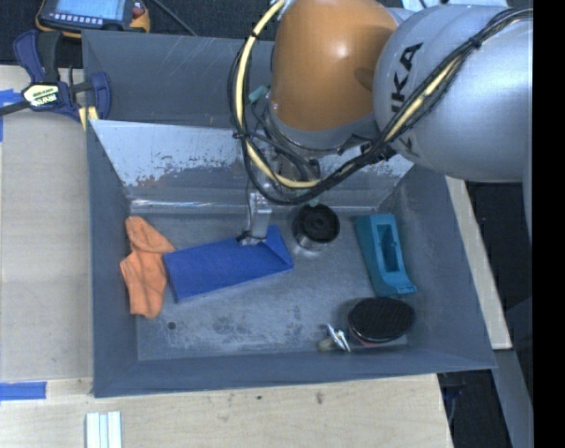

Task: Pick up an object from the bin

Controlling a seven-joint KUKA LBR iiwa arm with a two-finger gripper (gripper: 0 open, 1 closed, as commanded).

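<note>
Blue cloth (pixel 228 269), folded into a flat long slab, lay left of centre on the floor of the bin (pixel 109 287), slanting up toward the right. The gripper (pixel 254 239) came straight down from the arm at upper centre of the frame, and its metal tip met the cloth's upper edge near the raised right corner. Whether it was spread or pinched could not be told, and nothing showed gripped in it. An orange rag (pixel 144 264) lay crumpled at the cloth's left end, touching it. Just right of the gripper stood a small black round cap (pixel 315 224) on a silvery base, close to the cloth's right corner. Further right a teal block (pixel 385 253) with a slot in its top lay lengthwise near the right wall. Below it, at lower right, a black oval disc (pixel 380 318) rested with a small metal piece (pixel 336 339) at its left side. The wrist wore a rounded orange cover (pixel 324 59), with yellow and black cables (pixel 254 161) looped beneath it. On the silver arm (pixel 469 82) at upper right the black letters "KA" could be read, the rest of the word hidden behind a cable. No other writing inside the bin was legible.
</note>
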